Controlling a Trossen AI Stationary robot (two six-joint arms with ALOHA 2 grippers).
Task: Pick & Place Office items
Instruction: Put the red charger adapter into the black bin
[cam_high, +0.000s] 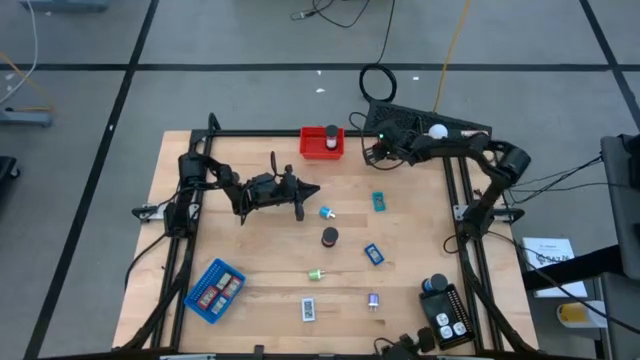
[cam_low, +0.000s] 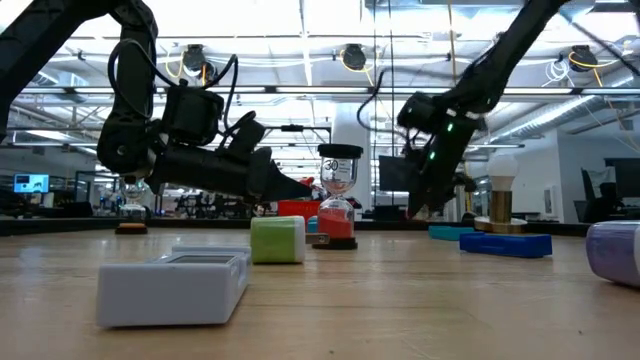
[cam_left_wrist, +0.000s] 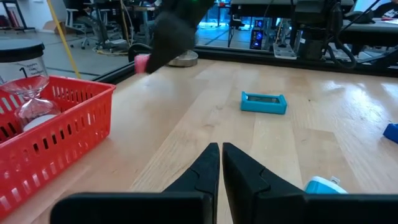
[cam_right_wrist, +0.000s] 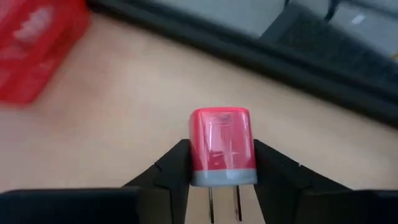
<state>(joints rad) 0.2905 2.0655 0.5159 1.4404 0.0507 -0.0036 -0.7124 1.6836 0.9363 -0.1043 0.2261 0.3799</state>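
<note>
My right gripper (cam_high: 372, 153) hangs above the table's far right part, just right of the red tray (cam_high: 322, 143), and is shut on a small red block with a grey end (cam_right_wrist: 222, 134). My left gripper (cam_high: 306, 190) hovers at mid-table with its fingers shut (cam_left_wrist: 220, 163), touching nothing. On the wood lie a teal block (cam_high: 379, 201), a teal-and-white piece (cam_high: 325, 212), a black cylinder (cam_high: 329, 237), a blue block (cam_high: 373, 254), a green bit (cam_high: 316, 274), a purple bit (cam_high: 373, 299) and a white-labelled rectangle (cam_high: 308, 308). My right gripper pinches the red block between its two fingers, one pad on each opposite side face (cam_right_wrist: 194, 149). The block's grey end with two metal prongs (cam_right_wrist: 224, 177) points back toward the wrist. It is lifted clear of the table.
The red tray holds an hourglass (cam_low: 338, 185). A blue tray with small pieces (cam_high: 215, 290) sits near left, a black tray (cam_high: 445, 315) near right. A white ball on a stand (cam_high: 437, 130) is behind the right gripper. Bare wood lies between the items.
</note>
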